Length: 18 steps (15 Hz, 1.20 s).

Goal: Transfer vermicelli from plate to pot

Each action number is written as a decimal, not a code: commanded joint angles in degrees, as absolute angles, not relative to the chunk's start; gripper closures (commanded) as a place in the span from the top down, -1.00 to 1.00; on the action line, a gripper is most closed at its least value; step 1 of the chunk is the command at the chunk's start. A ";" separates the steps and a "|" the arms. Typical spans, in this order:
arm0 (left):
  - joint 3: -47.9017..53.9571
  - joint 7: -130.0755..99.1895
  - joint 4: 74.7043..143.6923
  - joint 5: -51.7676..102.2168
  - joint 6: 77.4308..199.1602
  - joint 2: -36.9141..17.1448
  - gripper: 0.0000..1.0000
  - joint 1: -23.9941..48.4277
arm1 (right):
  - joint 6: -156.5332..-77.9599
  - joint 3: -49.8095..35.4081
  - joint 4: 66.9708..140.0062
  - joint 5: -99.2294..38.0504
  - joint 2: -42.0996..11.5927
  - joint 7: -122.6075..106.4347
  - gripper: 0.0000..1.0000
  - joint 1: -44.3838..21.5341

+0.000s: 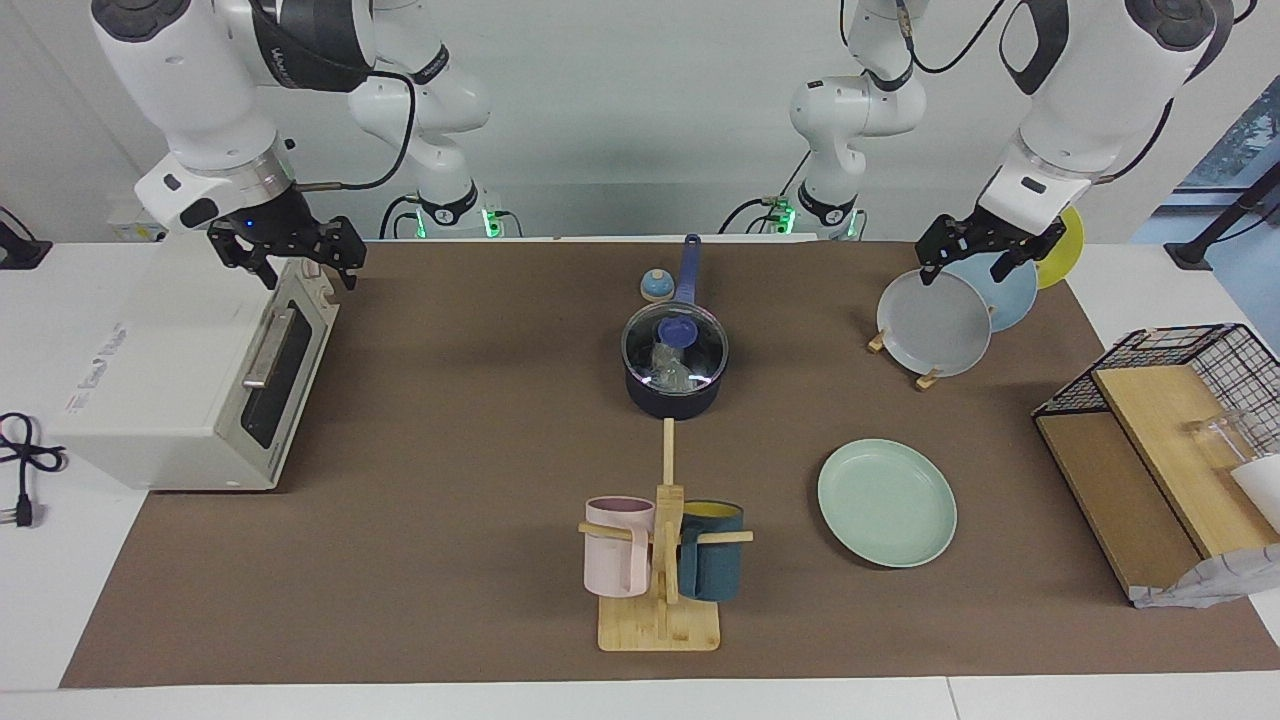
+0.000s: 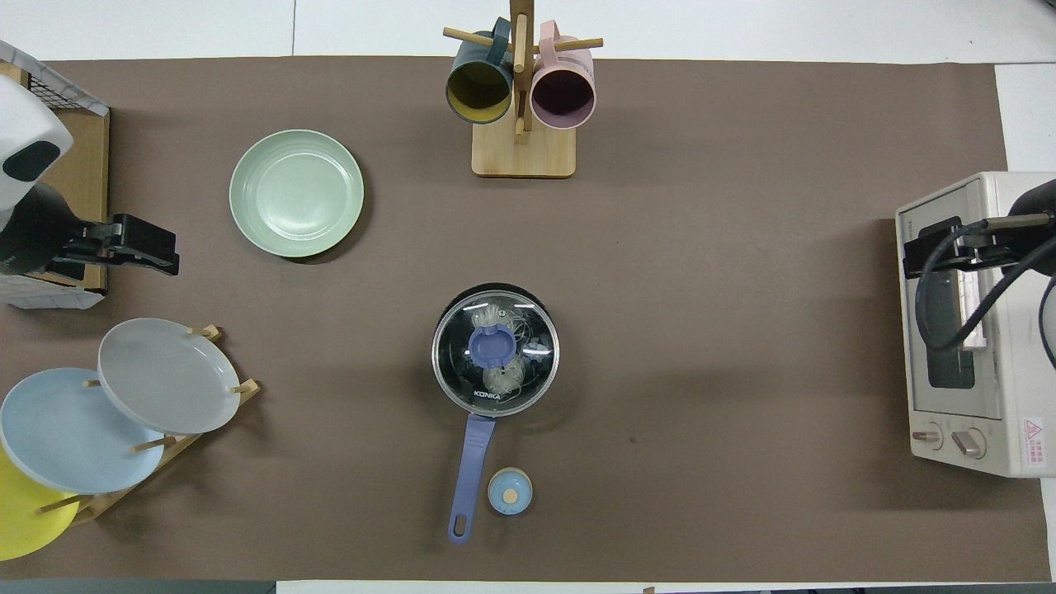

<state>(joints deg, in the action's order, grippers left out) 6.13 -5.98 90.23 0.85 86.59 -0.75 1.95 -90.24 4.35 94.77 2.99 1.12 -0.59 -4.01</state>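
The vermicelli (image 1: 672, 366) lies inside the dark pot (image 1: 668, 402) under a glass lid with a blue knob (image 1: 677, 330); it also shows through the lid in the overhead view (image 2: 503, 378). The pot's blue handle (image 2: 472, 466) points toward the robots. The mint-green plate (image 1: 887, 502) is bare, farther from the robots than the pot, toward the left arm's end (image 2: 296, 192). My left gripper (image 1: 968, 268) hangs open and empty near the plate rack. My right gripper (image 1: 305, 268) hangs open and empty over the toaster oven.
A plate rack (image 1: 933, 322) holds grey, light blue and yellow plates. A white toaster oven (image 1: 190, 370) stands at the right arm's end. A wooden mug tree (image 1: 665, 560) carries a pink and a teal mug. A small blue bell (image 1: 656, 287) sits beside the pot handle. A wire basket (image 1: 1190, 400) stands at the left arm's end.
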 commanded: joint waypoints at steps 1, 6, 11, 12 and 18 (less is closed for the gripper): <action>6.42 -5.71 91.32 0.09 87.10 0.44 1.00 1.41 | -90.97 3.78 95.36 1.58 1.93 -2.37 1.00 -1.16; 6.42 -5.71 91.32 0.09 87.10 0.44 1.00 1.41 | -90.79 3.17 95.19 1.67 1.76 -2.29 1.00 0.09; 6.42 -5.71 91.32 0.09 87.10 0.44 1.00 1.41 | -89.65 2.72 95.10 1.58 2.28 -2.37 1.00 0.18; 6.42 -5.71 91.32 0.09 87.10 0.44 1.00 1.41 | -89.65 2.81 95.10 1.58 2.46 -2.46 1.00 0.18; 6.42 -5.71 91.32 0.09 87.10 0.44 1.00 1.41 | -89.38 2.99 95.01 1.58 3.43 -2.29 1.00 -0.44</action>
